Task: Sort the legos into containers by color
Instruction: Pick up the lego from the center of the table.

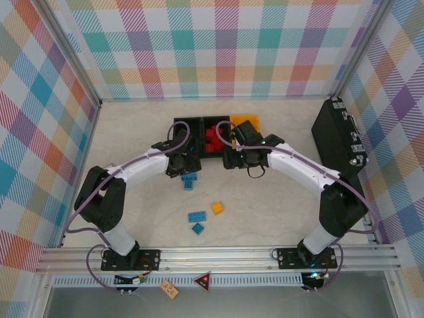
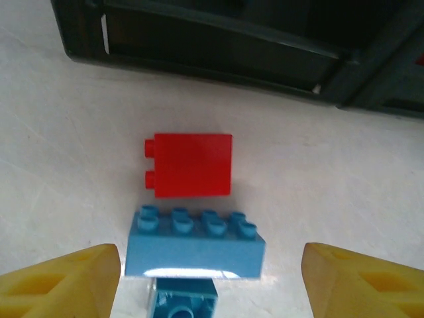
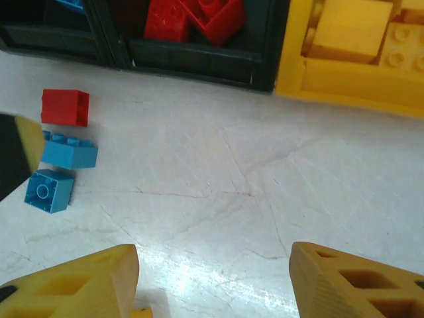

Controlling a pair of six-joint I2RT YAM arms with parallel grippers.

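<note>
Straddling the blue brick low centre — left fingers wide, empty, seemingly lined up for a pick; right fingers apart, holding nothing.

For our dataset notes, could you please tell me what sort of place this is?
Probably a lab robot test cell: checked backdrop walls, a left arm and right arm bolted to an aluminium rail, and toy bricks beside sorting bins.

Left arm: my elbow up at near left, forearm reaching far and inward. Left end effector: aimed down, jaws spread. Right arm: mirrored from near right. Right end effector: aimed down, jaws spread.
</note>
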